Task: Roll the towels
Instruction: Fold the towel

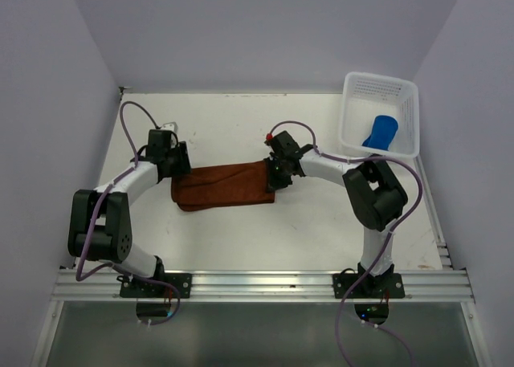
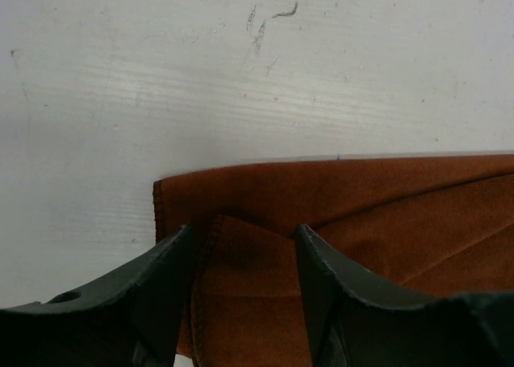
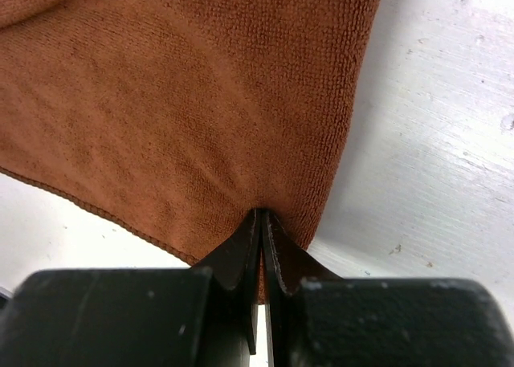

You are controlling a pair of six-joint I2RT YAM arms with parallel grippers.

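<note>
- Rust-brown towel (image 1: pixel 223 186), centre of the table: one even shade, no pattern; hem stitched in the same colour.
- Blue towel (image 1: pixel 381 132), far right: bright royal blue, plain.
- Basket (image 1: pixel 381 87), far right: white, with rows of small holes.
- Table (image 1: pixel 265 238): white, with a few faint dark scuffs.
- Left gripper (image 2: pixel 245 258) and right gripper (image 3: pixel 263 222): black fingers.
- Arm links (image 1: pixel 135 181): white, with black joints.
- Cables (image 1: pixel 121 118): purple.

You're looking at two towels: one brown towel (image 1: pixel 225 187), one blue towel (image 1: pixel 381 132). One basket (image 1: pixel 347 110), just the one. One table (image 1: pixel 241 126). Two arms, so count two grippers: left gripper (image 1: pixel 180 171), right gripper (image 1: pixel 273 179).
</note>
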